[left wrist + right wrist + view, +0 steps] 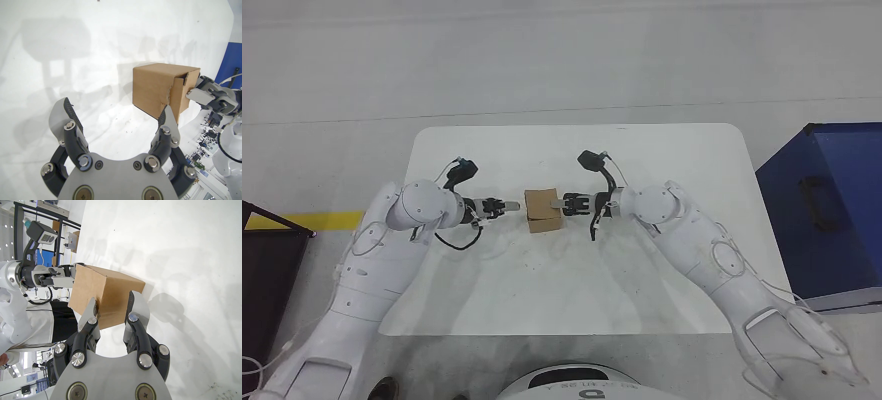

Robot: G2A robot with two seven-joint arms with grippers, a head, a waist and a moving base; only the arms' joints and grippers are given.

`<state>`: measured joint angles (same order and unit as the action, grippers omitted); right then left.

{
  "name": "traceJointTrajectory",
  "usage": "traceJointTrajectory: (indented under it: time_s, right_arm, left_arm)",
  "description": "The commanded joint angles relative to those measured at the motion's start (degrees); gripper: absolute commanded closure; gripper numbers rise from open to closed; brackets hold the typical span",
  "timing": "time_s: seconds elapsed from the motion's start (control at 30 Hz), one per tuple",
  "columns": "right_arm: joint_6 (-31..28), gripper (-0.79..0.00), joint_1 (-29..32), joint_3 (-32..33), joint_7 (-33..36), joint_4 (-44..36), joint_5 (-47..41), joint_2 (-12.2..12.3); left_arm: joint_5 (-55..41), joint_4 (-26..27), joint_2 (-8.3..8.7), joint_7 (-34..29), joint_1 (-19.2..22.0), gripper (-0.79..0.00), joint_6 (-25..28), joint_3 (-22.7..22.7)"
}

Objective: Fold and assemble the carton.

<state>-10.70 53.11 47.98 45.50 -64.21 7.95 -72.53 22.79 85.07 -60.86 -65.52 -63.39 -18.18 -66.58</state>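
Note:
A small brown carton (542,210) stands in the middle of the white table (672,160), with its flaps folded in. My left gripper (510,206) is at its left side. In the left wrist view this gripper (116,106) is open, and one fingertip (167,110) reaches toward the torn near corner of the carton (151,89). My right gripper (562,205) is at the carton's right side. In the right wrist view it (112,303) straddles the top right edge of the carton (90,285), with a finger against each face. The right gripper (200,94) shows beyond the carton.
A blue bin (827,215) stands off the table's right side and a black rack (262,250) off its left. The tabletop around the carton is bare on all sides.

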Motion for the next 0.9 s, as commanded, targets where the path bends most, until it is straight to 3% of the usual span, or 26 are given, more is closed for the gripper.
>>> traceJointTrajectory:
  time_s: [0.0,0.23,0.6,0.87]
  right_arm:
    - [0.24,-0.317,-0.09,-0.15,-0.08,0.03,0.41,-0.08]
    - [0.44,-0.320,-0.13,-0.13,-0.17,-0.01,0.75,-0.25]
    - [0.87,-0.317,0.61,0.79,-0.52,-0.99,1.49,-0.10]
    - [0.83,-0.329,0.96,1.57,-0.29,-1.83,1.87,0.06]
  left_arm:
    - [-0.82,0.43,0.04,0.37,-0.22,-0.785,0.38,-0.31]
    - [-2.98,0.59,-0.29,1.13,0.48,-0.785,1.26,0.85]
    - [0.91,-3.44,-1.37,0.34,4.95,-0.785,-0.12,7.13]
    - [1.05,-4.58,-1.58,0.46,6.03,-0.785,0.07,7.92]
